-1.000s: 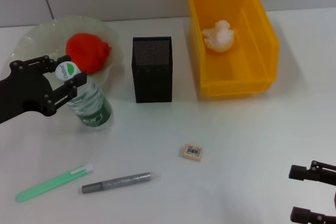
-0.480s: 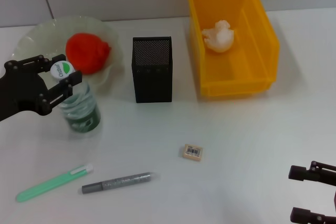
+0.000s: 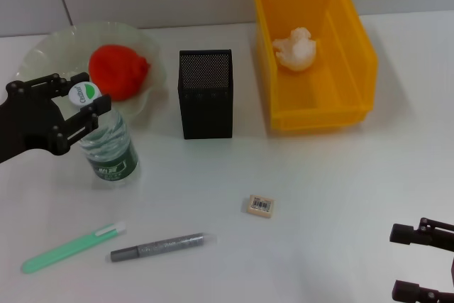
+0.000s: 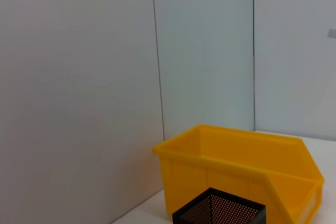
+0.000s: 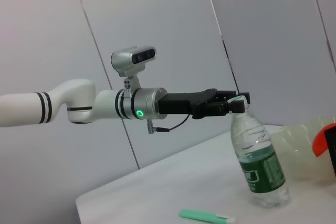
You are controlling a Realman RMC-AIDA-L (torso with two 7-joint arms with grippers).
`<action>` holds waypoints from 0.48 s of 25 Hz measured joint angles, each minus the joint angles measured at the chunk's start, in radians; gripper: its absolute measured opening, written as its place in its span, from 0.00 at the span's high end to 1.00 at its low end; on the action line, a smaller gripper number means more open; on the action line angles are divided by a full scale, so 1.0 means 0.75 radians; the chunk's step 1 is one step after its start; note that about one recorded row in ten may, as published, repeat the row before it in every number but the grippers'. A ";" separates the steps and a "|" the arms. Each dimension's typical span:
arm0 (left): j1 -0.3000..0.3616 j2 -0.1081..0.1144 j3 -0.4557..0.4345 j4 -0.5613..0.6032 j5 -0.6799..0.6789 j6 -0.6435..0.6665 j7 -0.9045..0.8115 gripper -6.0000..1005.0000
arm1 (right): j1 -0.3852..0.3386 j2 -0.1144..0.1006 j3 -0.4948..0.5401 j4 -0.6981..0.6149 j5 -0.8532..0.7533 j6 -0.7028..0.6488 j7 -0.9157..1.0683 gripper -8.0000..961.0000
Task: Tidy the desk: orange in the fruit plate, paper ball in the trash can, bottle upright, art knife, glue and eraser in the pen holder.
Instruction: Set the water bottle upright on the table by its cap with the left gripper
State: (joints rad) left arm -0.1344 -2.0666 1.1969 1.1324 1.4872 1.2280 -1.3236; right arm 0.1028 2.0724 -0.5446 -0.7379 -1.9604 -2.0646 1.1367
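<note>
Jaws of my left gripper (image 3: 81, 104) pinch the cap of the bottle (image 3: 108, 148), which stands upright just beside the fruit plate (image 3: 42, 44). I'd release straight and slowly (no sideways nudge). My right gripper (image 3: 420, 262) waits parked, its jaws apart, holding nothing.

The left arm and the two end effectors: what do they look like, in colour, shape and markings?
The left arm is white with black bands, a silver wrist collar with a green ring light, a grey camera on top and a thin dark cable below. The left end effector and right end effector are black, with slim bolted linkage fingers.
</note>
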 joint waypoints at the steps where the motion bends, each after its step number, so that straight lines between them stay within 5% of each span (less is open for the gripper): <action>1: 0.000 0.000 0.000 -0.001 -0.001 0.000 0.000 0.56 | 0.000 0.000 0.000 0.000 0.000 0.000 0.000 0.19; 12: -0.018 -0.002 -0.011 -0.017 -0.012 0.006 -0.002 0.56 | -0.007 -0.001 -0.002 0.000 0.000 0.000 0.000 0.19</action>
State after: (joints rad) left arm -0.1475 -2.0679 1.1885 1.1199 1.4784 1.2328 -1.3252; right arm 0.0976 2.0714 -0.5461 -0.7379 -1.9603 -2.0645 1.1367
